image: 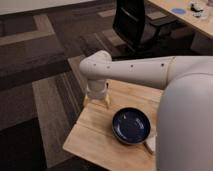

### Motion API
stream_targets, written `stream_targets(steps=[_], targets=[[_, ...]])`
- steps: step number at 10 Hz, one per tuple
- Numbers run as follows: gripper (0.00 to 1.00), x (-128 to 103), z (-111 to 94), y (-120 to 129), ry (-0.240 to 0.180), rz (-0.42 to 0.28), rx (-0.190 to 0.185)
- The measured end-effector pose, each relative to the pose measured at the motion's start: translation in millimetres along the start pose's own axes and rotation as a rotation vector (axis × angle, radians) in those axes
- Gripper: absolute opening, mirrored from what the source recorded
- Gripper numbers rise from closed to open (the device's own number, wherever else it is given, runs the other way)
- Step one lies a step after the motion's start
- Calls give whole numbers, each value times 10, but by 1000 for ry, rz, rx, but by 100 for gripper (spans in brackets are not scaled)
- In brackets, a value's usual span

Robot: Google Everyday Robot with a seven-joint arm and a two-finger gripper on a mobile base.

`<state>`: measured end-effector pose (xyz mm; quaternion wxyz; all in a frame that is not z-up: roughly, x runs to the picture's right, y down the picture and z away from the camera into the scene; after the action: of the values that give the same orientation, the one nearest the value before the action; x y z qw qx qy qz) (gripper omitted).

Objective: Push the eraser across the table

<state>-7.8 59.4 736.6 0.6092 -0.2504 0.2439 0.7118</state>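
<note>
Checking in from the remote station, here's what my feed shows. The arm [142, 70] reaches in from the right side of the frame, a fat white tube that bends down at the wrist just left of center. The gripper [96, 103] hangs off that wrist pointing straight down at the upper left edge of the table [92, 137], the small one with the light wood planks. Its jaws are apart, one pale finger splayed out to each side with nothing between them as far as I can see. I can't tell if the tips actually touch the wood. The dark blue bowl [131, 125] sits on the table to the lower right of the gripper, near it but apart. The eraser [147, 146] is the tricky bit: the only thing that looks like it is a pale white block poking out at the bowl's lower right rim, right against the robot's big white shell, which hides most of it, so I'm not fully sure. That's well apart from the gripper, with the bowl in between. Up top there's a black office chair [131, 22] on dark striped carpet [40, 75], and a pale desk [200, 27] in the upper right corner with a small blue round thing [177, 10] on it.
</note>
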Motion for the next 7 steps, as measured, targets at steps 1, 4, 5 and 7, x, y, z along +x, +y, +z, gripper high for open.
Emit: stream_targets(steps=[1,4,5,7], targets=[[65,-123,-77,-180,-6,27,6],[65,-422,-311,-848,-47,96,61],[65,-497,-387,-1099,-74,142,75],[65,-547,-377,-1188,-87,163,86]])
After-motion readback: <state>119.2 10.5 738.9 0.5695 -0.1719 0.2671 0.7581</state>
